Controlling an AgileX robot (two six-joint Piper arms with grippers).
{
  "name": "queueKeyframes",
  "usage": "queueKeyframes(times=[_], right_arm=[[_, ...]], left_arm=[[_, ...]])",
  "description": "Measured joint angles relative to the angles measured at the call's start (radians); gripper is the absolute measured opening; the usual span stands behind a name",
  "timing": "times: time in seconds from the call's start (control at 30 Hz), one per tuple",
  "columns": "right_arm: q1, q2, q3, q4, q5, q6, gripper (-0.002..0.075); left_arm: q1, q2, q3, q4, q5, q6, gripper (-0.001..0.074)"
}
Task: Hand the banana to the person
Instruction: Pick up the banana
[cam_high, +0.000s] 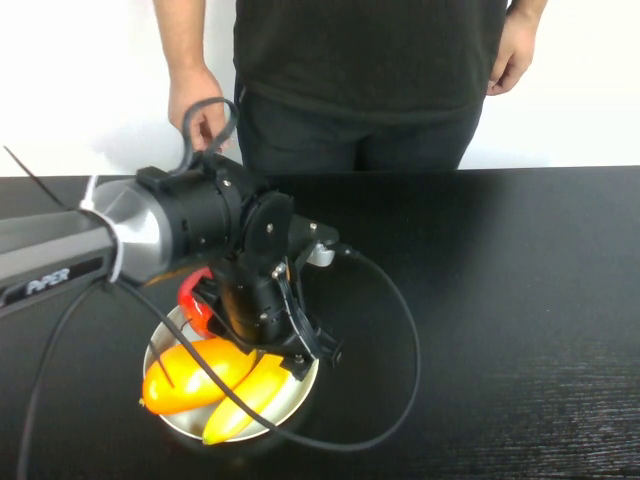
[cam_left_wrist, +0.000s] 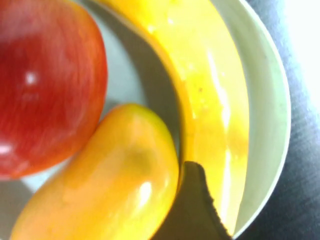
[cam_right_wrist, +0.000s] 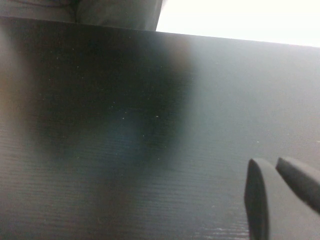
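Landmark: the metal bowl (cam_high: 300, 400) on the black table (cam_high: 520, 320).

Banana (cam_high: 245, 400) lies inside the bowl along its rim on the side away from the person (cam_high: 365, 70), curved with the bowl wall. A plump orange-yellow mango (cam_high: 190, 378) touches it on its inner side, and a red fruit (cam_high: 196, 312) sits beyond the mango, nearer the person. In the left wrist view the banana (cam_left_wrist: 215, 100) runs between the mango (cam_left_wrist: 110, 180) and the bowl wall (cam_left_wrist: 272, 125).

Left pincer (cam_high: 290, 355) is directly above the bowl, low over the banana. One dark fingertip (cam_left_wrist: 197, 210) shows at the banana's inner edge, between it and the mango; the other finger is not seen in the wrist view, but the pincer is mostly open; whether it is moving cannot be told.

Right pincer (cam_right_wrist: 280, 200) is out of the high view; its wrist camera shows it over bare table, well away from the bowl, fingers pressed nearly together with nothing between them.

Handling judgement: banana looks light, fairly stiff, with a glossy skin likely to slip. The curved body may swing if pinched near an end. Best hold: across the mid-body, fingers on either flank. Wall and mango leave little room for the fingers.

Person stands at the table's far edge, hands down.
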Motion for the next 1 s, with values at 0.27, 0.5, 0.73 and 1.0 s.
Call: queueKeyframes(times=[0.27,0.5,0.73,1.0], right_arm=[[0.000,0.000,0.000,0.000,0.000,0.000,-0.0009],[0.000,0.000,0.000,0.000,0.000,0.000,-0.0009],[0.000,0.000,0.000,0.000,0.000,0.000,-0.0009],[0.000,0.000,0.000,0.000,0.000,0.000,-0.0009]], left_arm=[[0.000,0.056,-0.002,0.012,-0.038,0.000,0.0452],[0.000,0.092,-0.002,0.036,-0.082,-0.002,0.0447],[0.000,0.136,-0.002,0.063,-0.102,-0.002,0.0446],[0.000,0.162,-0.002,0.071,-0.139,-0.004,0.0317]])
